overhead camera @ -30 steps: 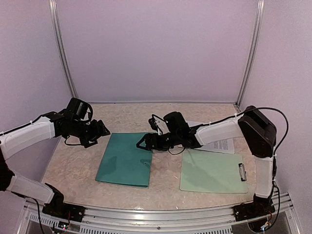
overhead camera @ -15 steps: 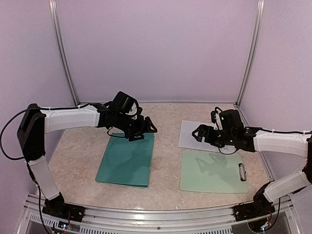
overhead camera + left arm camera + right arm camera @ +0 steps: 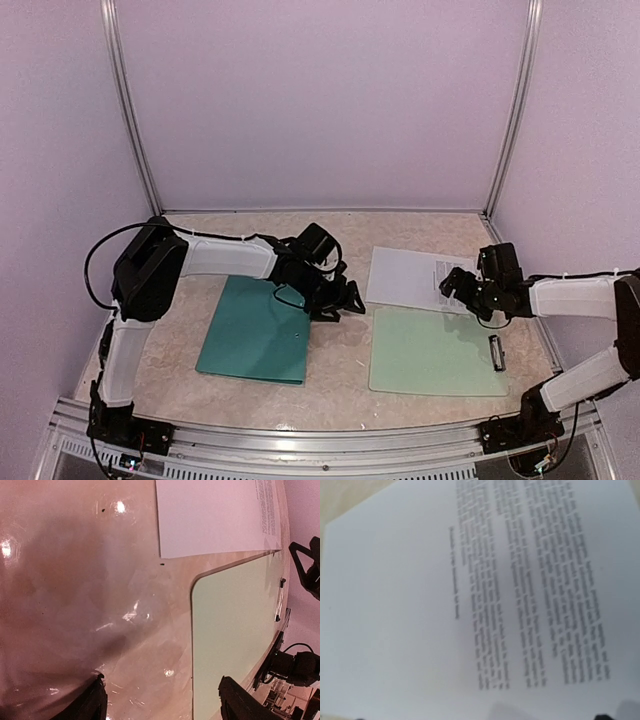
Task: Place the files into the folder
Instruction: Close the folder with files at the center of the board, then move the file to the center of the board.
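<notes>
The dark teal folder (image 3: pixel 255 330) lies flat and closed at the left middle of the table. The files (image 3: pixel 405 278) are white sheets lying flat at the back right, with small black text along their right end (image 3: pixel 530 590). My left gripper (image 3: pixel 338 298) hovers just past the folder's right edge, over bare table; in the left wrist view it (image 3: pixel 161 680) stands open with nothing between its fingers. My right gripper (image 3: pixel 458 284) hangs low over the printed right end of the files, open. The printed sheet fills the right wrist view and the fingers barely show there.
A pale mint clipboard (image 3: pixel 435 350) with a metal clip (image 3: pixel 496 353) lies in front of the files, seen too in the left wrist view (image 3: pixel 235 630). Bare marbled table (image 3: pixel 100 580) separates folder and clipboard. Walls and metal posts enclose the back and sides.
My left arm swung right, from left of the folder across it to past its right edge. My right arm drew back from the folder's right edge to the files' right end.
</notes>
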Robot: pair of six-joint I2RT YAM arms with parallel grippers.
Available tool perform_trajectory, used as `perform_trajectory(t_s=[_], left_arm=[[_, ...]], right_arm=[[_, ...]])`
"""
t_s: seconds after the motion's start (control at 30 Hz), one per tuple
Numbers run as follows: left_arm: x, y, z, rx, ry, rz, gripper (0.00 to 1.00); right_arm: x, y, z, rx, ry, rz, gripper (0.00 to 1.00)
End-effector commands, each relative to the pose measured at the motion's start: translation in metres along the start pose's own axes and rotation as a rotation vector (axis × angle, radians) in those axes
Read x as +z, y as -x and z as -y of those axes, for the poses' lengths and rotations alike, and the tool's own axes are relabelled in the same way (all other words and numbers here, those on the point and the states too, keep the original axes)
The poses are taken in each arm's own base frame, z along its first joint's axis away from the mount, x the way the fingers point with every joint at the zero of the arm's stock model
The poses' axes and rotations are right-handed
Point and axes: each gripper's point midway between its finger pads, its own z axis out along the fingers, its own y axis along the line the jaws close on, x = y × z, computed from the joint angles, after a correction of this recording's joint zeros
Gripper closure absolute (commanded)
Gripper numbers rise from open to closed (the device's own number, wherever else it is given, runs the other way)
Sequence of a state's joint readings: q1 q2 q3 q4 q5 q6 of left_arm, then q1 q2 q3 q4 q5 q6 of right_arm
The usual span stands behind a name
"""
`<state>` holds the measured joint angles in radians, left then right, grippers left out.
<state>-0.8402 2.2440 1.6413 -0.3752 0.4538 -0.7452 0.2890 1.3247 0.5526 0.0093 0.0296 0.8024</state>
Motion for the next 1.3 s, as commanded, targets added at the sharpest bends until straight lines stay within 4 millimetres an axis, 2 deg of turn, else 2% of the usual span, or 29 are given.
perform_trajectory(t_s=[0.0,0.23,0.47,0.57,0.7,0.87,1.1,1.27], left_arm=[[0.003,-0.008,-0.034,-0.035,0.092,-0.036,0.26],[-0.026,0.000,-0.078,-0.105,0.163,0.012,0.26],[-0.056,0.013,-0.101,-0.145,0.187,0.075,0.26],[-0.064,0.022,-0.098,-0.139,0.189,0.101,0.25],[-0.071,0.038,-0.084,-0.122,0.158,0.146,0.23],[-0.079,0.055,-0.071,-0.119,0.121,0.191,0.23],[-0.099,0.061,-0.073,-0.127,0.128,0.237,0.23],[-0.110,0.064,-0.076,-0.125,0.139,0.251,0.23]], right_arm=[[0.006,0.015,0.015,0.032,-0.014,0.035,0.03],[0.013,0.040,0.043,0.059,-0.090,0.077,0.01],[0.038,0.047,0.053,0.058,-0.118,0.042,0.02],[0.051,0.048,0.056,0.046,-0.131,0.022,0.03],[0.068,0.041,0.050,0.025,-0.093,-0.040,0.05],[0.084,0.025,0.040,-0.006,-0.014,-0.126,0.10],[0.097,0.014,0.025,-0.125,0.040,-0.239,0.13],[0.109,0.014,0.010,-0.237,0.047,-0.293,0.14]])
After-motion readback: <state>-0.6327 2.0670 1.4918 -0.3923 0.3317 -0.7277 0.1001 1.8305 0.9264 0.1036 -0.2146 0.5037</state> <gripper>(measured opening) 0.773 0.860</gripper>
